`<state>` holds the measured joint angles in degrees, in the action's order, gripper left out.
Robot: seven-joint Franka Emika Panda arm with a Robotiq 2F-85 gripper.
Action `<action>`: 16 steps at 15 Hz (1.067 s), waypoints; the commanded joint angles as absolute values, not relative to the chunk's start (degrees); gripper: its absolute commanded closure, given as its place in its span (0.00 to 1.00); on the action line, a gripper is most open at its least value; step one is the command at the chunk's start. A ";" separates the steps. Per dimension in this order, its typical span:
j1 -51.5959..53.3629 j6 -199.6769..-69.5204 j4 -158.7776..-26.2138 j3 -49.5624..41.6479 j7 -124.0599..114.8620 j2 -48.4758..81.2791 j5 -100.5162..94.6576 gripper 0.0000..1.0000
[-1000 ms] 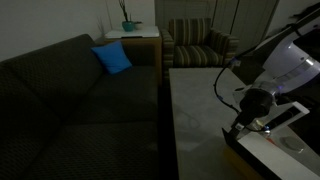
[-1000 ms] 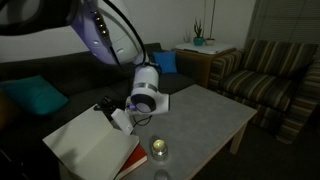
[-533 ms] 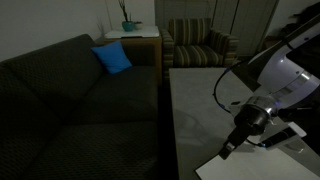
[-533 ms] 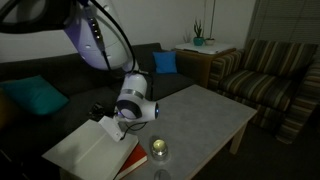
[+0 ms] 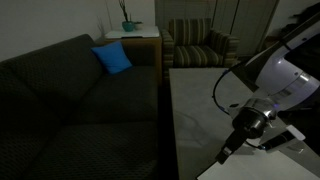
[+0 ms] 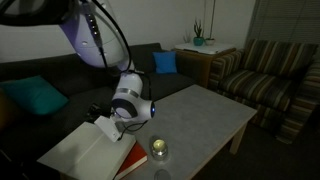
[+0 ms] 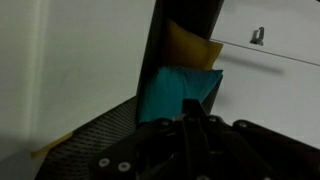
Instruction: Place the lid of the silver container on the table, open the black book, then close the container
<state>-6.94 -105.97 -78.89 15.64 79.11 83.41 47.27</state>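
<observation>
My gripper [image 6: 108,126] clenched, nothing showing between jaws; I'm hanging at upper edge of black book [image 6: 85,152], contact unclear. Book lying open at lower left, pale pages up. Covers probably stiff, weighty: pushing free edge beats pinching. Silver container [image 6: 158,149] just right of book and lid [image 6: 160,174] at bottom edge are likely light and slick; I'm favouring a rim pinch. Table [image 6: 215,112] is offering open room toward right.

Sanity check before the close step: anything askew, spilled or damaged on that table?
Nothing stands out. The large black book lies open, pale pages up, on the mottled grey-white table. The small round silver tin stands upright and uncovered, with its flat metal lid beside it. No spill is visible, though the light is dim.
</observation>
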 commanded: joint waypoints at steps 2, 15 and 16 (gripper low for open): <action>-5.35 -112.41 -83.52 12.96 75.28 77.93 46.30 1.00; -5.38 -124.16 -93.11 6.51 51.84 62.42 33.38 1.00; -5.61 -125.47 -95.18 6.26 49.23 61.17 32.22 1.00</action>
<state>-5.82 -120.67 -86.53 7.50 55.16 67.18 35.04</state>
